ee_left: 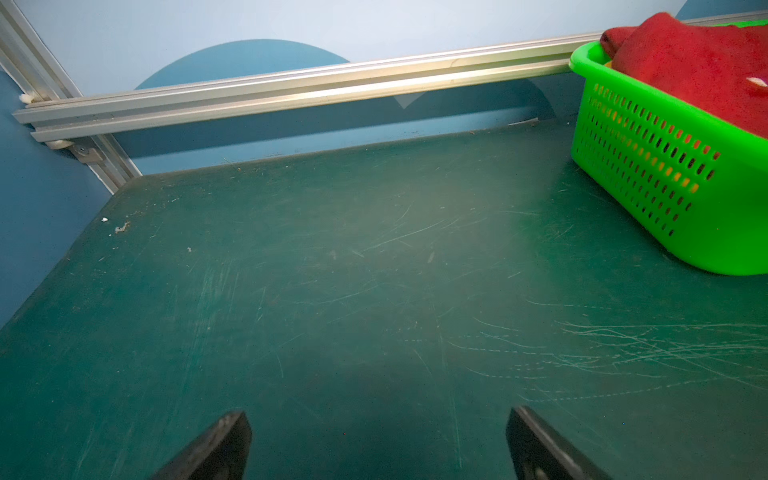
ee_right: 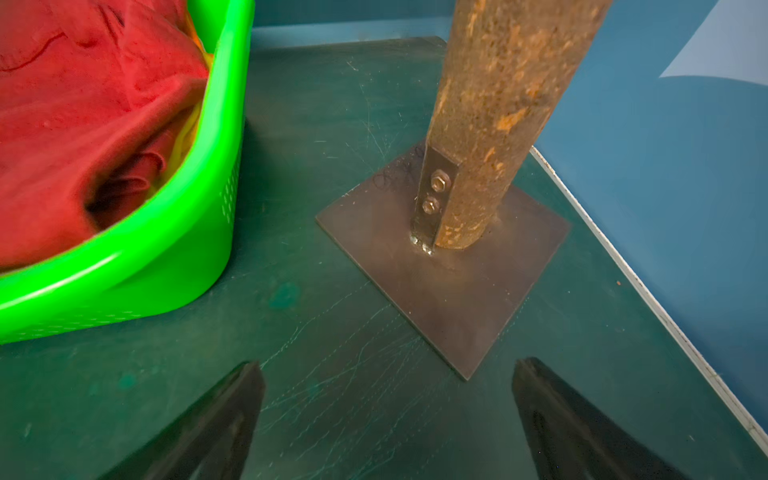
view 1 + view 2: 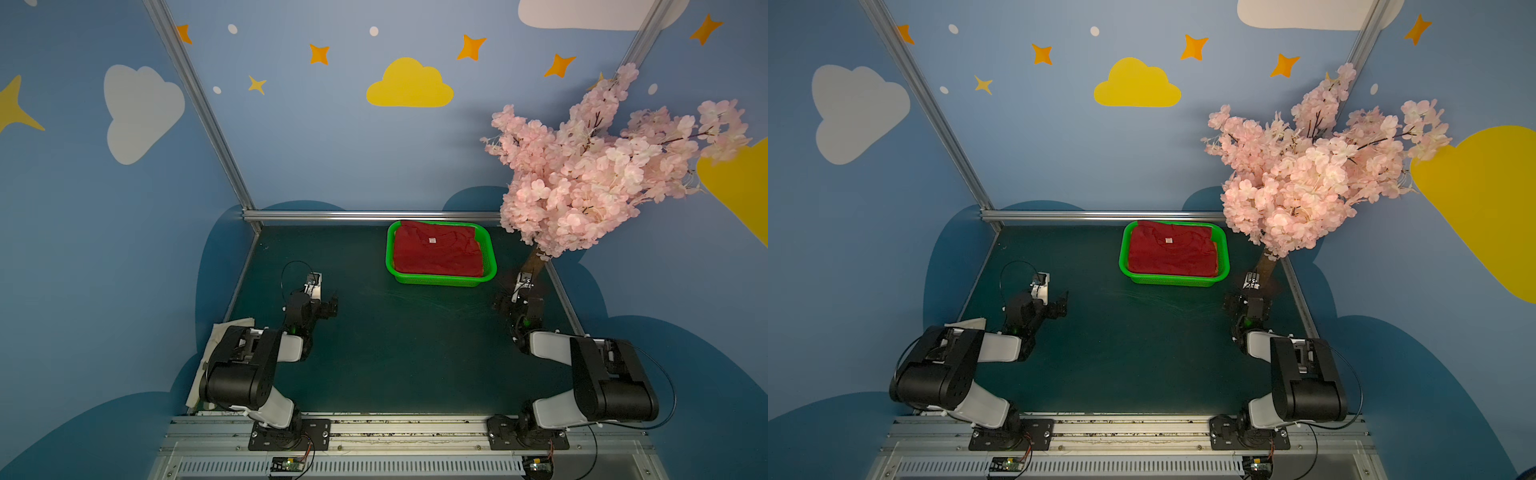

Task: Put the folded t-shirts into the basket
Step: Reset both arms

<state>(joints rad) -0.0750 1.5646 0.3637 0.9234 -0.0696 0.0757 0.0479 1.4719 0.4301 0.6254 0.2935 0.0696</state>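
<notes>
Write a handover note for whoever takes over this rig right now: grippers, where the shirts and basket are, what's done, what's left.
Left gripper: open, empty, above the table.
Right gripper: open, empty, near the tree's base plate.
Basket: far side of the table, with the dark red t-shirt on top. Yellow and orange cloth shows beneath it.
Done: no folded shirt is seen lying on the table.
Left: probably nothing. A pink shirt is not visible, so check the stack by hand.
</notes>
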